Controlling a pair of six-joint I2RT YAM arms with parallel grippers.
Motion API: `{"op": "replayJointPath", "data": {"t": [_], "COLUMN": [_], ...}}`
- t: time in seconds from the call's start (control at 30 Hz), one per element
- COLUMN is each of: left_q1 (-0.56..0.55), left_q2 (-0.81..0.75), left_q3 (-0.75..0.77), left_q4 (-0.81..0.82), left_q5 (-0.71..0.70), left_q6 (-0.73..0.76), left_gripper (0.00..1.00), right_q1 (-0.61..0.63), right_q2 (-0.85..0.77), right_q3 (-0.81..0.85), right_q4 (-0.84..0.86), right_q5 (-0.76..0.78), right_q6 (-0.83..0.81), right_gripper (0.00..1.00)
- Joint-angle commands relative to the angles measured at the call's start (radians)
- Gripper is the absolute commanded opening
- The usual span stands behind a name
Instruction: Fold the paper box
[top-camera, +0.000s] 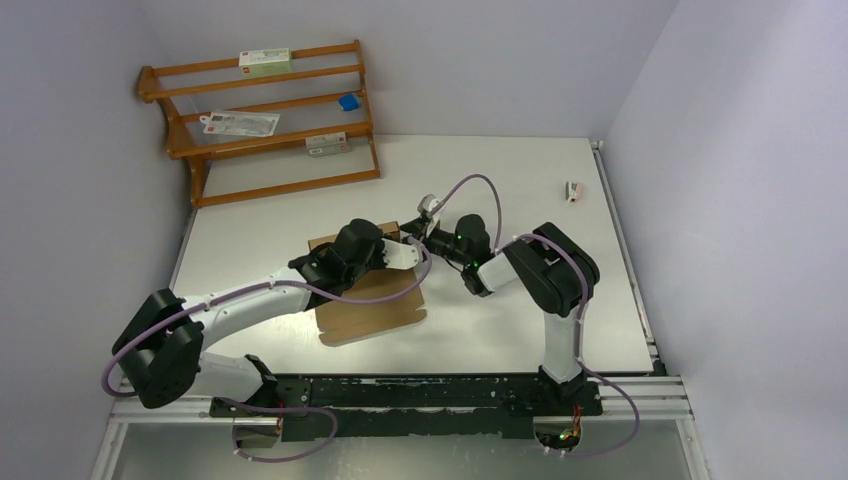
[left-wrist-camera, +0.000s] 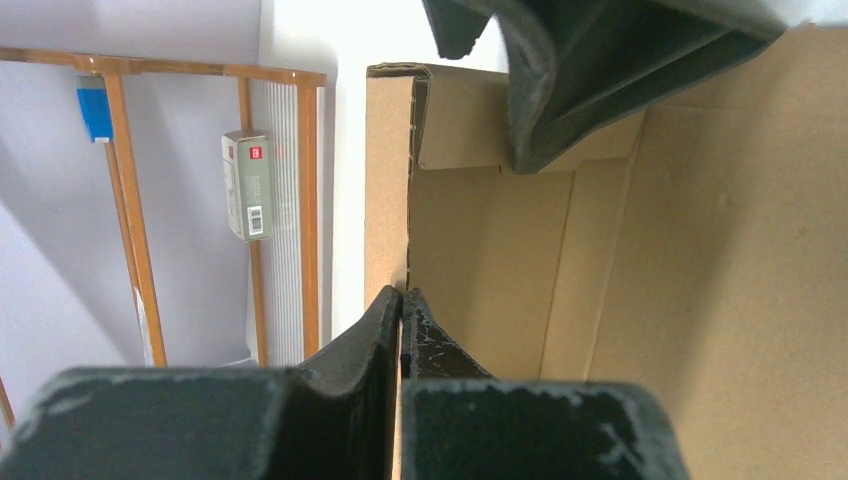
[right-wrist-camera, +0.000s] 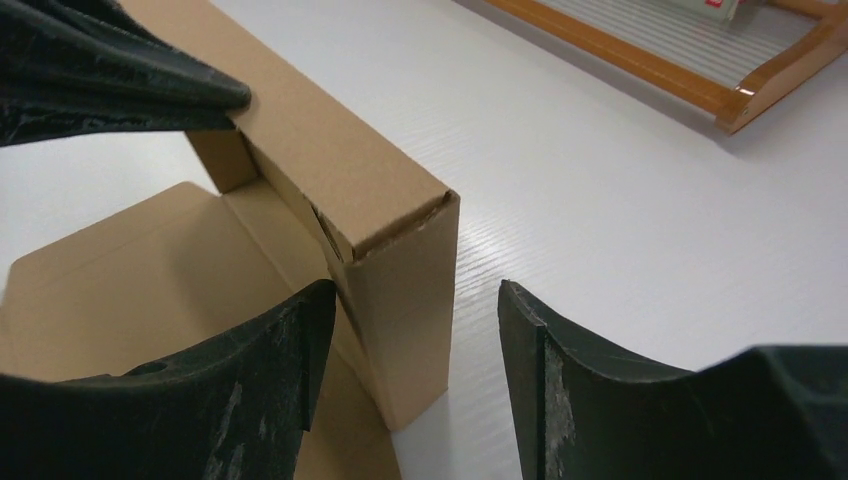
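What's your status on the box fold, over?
Left gripper shut on a raised wall of the paper box. Right gripper open, straddling the wall's corner. Wooden rack far back, apart.

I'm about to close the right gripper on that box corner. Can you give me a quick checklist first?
1. Left gripper shut on the paper box wall: ok.
2. Right gripper open: ok.
3. Box corner sits between the right fingers: ok.
4. Gripped wall stands upright: ok.
5. Inner flap at that corner fully tucked: cannot tell.
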Motion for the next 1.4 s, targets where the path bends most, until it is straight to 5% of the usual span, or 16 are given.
{"op": "replayJointPath", "data": {"t": [0.0, 0.83, 1.07, 1.17, 1.37], "left_q1": [-0.023, -0.027, -0.027, -0.027, -0.024], "left_q2": [-0.012, 0.000, -0.013, -0.023, -0.117], "left_q3": [0.010, 0.040, 0.045, 0.057, 0.077], "left_q4": [-0.065, -0.079, -0.089, -0.102, -0.067], "left_q5": [0.056, 0.035, 0.040, 0.066, 0.095], "left_q6": [-0.024, -0.054, -0.063, -0.075, -0.160], "left_gripper": [0.05, 0.05, 0.05, 0.05, 0.09], "right_q1": [0.020, 0.075, 0.099, 0.102, 0.102], "right_q2": [0.030, -0.039, -0.042, -0.041, -0.039], "right_q3": [-0.001, -0.039, -0.038, -0.025, -0.023], "right_q4": [0.091, -0.033, -0.051, -0.075, -0.085], "right_q5": [0.123, 0.348, 0.482, 0.485, 0.434], "right_q6": [-0.057, -0.177, -0.204, -0.212, -0.226], "right_gripper": [0.63, 0.39, 0.23, 0.15, 0.14]}}
